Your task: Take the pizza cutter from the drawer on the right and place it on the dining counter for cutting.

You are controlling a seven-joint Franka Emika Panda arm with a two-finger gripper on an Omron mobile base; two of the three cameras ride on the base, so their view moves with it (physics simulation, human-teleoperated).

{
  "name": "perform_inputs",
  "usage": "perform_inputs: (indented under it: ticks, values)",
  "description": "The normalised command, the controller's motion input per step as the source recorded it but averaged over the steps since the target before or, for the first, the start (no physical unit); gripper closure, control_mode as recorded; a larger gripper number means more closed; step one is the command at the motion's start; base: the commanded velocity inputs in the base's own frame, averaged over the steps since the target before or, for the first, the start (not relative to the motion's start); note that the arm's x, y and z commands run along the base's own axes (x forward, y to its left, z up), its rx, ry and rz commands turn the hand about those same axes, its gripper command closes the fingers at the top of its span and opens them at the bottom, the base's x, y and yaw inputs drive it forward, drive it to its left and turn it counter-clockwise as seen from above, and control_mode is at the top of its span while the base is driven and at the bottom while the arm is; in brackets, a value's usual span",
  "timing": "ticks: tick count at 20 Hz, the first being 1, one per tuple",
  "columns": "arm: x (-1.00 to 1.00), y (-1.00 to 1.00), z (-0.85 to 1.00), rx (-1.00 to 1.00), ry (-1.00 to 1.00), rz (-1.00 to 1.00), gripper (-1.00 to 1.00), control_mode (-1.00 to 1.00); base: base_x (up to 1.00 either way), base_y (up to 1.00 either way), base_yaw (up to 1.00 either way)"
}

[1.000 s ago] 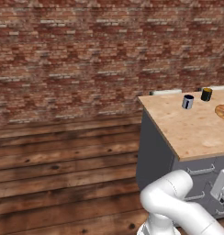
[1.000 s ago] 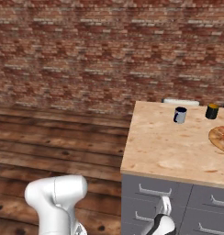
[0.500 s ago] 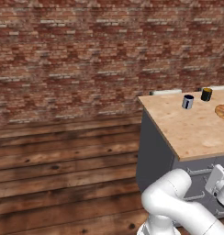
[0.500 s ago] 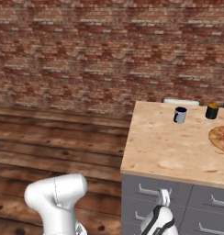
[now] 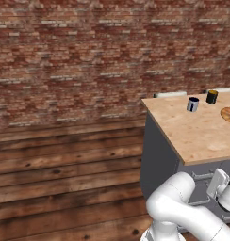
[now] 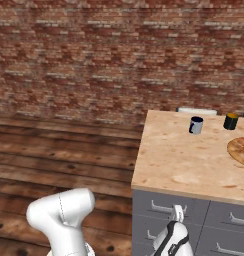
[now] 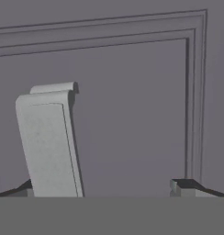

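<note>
Gripper [image 7: 104,188] jaws spread wide | flat grey drawer [image 7: 132,114] front | curved silver bar handle [image 7: 49,142]

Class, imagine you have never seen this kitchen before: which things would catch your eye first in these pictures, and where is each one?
Most striking is the red brick wall filling the background above the dark plank floor. Next, the dining counter with its light wood top stands at the right, carrying a white mug with a dark blue inside, a black and yellow cup and a pizza at the far edge. Below, the open gripper faces a grey drawer front beside its silver handle.
</note>
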Motion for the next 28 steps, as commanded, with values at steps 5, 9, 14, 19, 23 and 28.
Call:
perform_inputs:
  ticks: [5, 9, 14, 19, 23, 28]
  values:
    - [0.13, 0.00, -0.09, 0.00, 0.00, 0.00, -1.00, -1.00, 0.00, 0.00, 0.00]
    - [0.00, 0.00, 0.00, 0.00, 0.00, 0.00, -1.00, -1.00, 0.00, 0.00, 0.00]
    - [0.00, 0.00, 0.00, 0.00, 0.00, 0.00, -1.00, -1.00, 0.00, 0.00, 0.00]
    - [0.01, 0.00, 0.00, 0.00, 0.00, 0.00, 1.00, -1.00, 0.00, 0.00, 0.00]
    - [0.00, 0.00, 0.00, 0.00, 0.00, 0.00, 1.00, -1.00, 0.00, 0.00, 0.00]
    - [0.00, 0.00, 0.00, 0.00, 0.00, 0.00, 1.00, -1.00, 0.00, 0.00, 0.00]
